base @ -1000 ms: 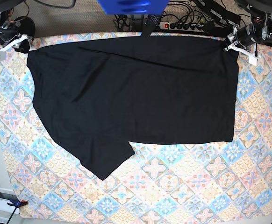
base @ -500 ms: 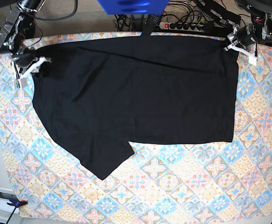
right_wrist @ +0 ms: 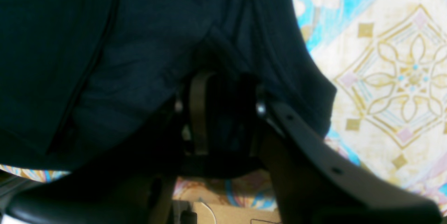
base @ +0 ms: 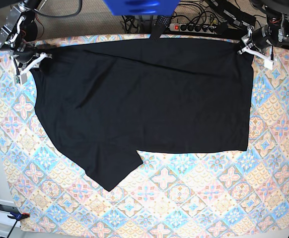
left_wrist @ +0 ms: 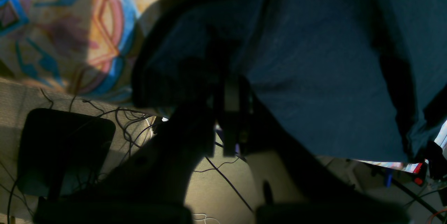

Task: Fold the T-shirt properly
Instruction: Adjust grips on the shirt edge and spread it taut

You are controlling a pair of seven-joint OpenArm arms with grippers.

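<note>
The black T-shirt (base: 149, 99) lies spread across the patterned table cover, one sleeve pointing toward the front left. My right gripper (base: 31, 65) is at the shirt's far left corner. In the right wrist view its fingers (right_wrist: 197, 112) stand partly apart with bunched black T-shirt (right_wrist: 104, 42) cloth between them, so my right gripper (right_wrist: 227, 112) is part open on the shirt. My left gripper (base: 250, 48) sits at the shirt's far right corner. In the left wrist view my left gripper (left_wrist: 228, 112) is shut, its tips at the edge of the dark T-shirt (left_wrist: 314, 59).
The patterned table cover (base: 184, 203) shows bare along the front and both sides. Behind the far edge lie a power strip (base: 194, 26) and cables, with a blue object (base: 140, 6) overhead. A clamp (base: 18, 215) grips the front left corner.
My right gripper came from the table's far left corner onto the shirt's corner, then drew back slightly up and left with the cloth. The left arm has not moved.
</note>
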